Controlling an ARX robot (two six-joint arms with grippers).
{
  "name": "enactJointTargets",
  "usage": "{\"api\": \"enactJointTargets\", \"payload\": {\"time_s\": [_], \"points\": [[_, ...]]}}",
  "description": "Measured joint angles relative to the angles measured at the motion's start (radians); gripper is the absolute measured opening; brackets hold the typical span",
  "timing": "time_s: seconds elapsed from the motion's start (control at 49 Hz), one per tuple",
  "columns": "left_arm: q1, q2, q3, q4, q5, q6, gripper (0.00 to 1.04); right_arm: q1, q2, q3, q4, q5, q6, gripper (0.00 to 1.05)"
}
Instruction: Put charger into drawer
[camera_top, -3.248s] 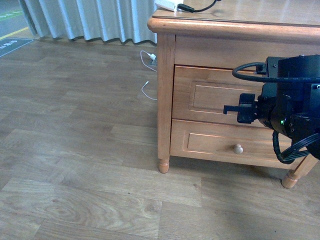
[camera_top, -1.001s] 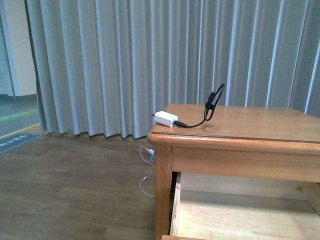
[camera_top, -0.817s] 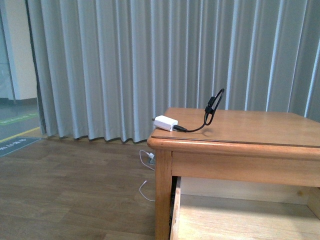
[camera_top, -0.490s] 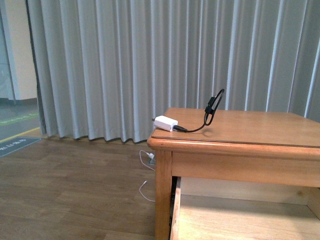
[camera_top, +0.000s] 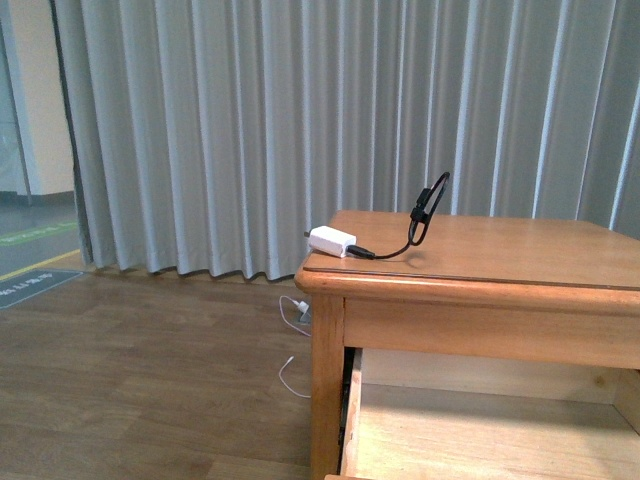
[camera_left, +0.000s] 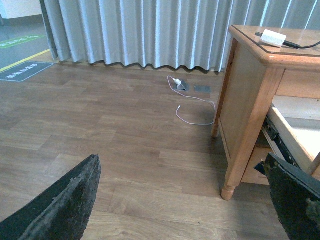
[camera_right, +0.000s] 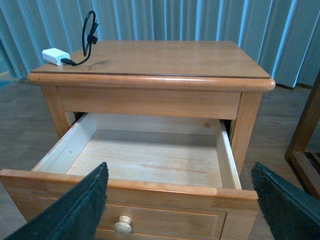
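Note:
The white charger (camera_top: 331, 240) lies on the near left corner of the wooden nightstand's top (camera_top: 500, 250), its black cable (camera_top: 430, 205) looping upward. It also shows in the left wrist view (camera_left: 273, 38) and the right wrist view (camera_right: 55, 56). Below the top, the drawer (camera_top: 480, 435) is pulled out, its pale inside bare. My right gripper (camera_right: 180, 210) hangs open in front of the drawer's front rim (camera_right: 150, 187), above its round knob (camera_right: 122, 225). My left gripper (camera_left: 180, 210) is open, low over the floor to the left of the nightstand. Neither arm shows in the front view.
A thin white cable with a plug (camera_left: 192, 107) lies on the wooden floor by the nightstand's left side. Grey curtains (camera_top: 250, 120) hang behind. Another wooden piece of furniture (camera_right: 305, 135) stands to the right of the nightstand.
Some three seconds ago the front view looked down on the shut drawer with the right arm at it. It now looks higher and the drawer stands open. Over the last second little has shifted.

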Motion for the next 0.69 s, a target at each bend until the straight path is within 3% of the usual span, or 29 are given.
{"api": "enactJointTargets", "payload": {"time_s": [0.061,0.511,0.592,0.695], "points": [[0.0,0.0,0.0,0.0,0.0,0.0,0.99,0.001,0.0,0.0,0.0,0.001,0.0,0.99],[0.0,0.0,0.0,0.0,0.0,0.0,0.99,0.001,0.0,0.0,0.0,0.001,-0.003,0.97],[0.01,0.056,0.025,-0.064,0.104,0.045,0.99,0.001,0.0,0.0,0.0,0.001,-0.003,0.97],[-0.058,0.22,0.045,-0.011,0.083,0.097,0.99,0.001,0.0,0.0,0.0,0.001,-0.003,0.97]]}}
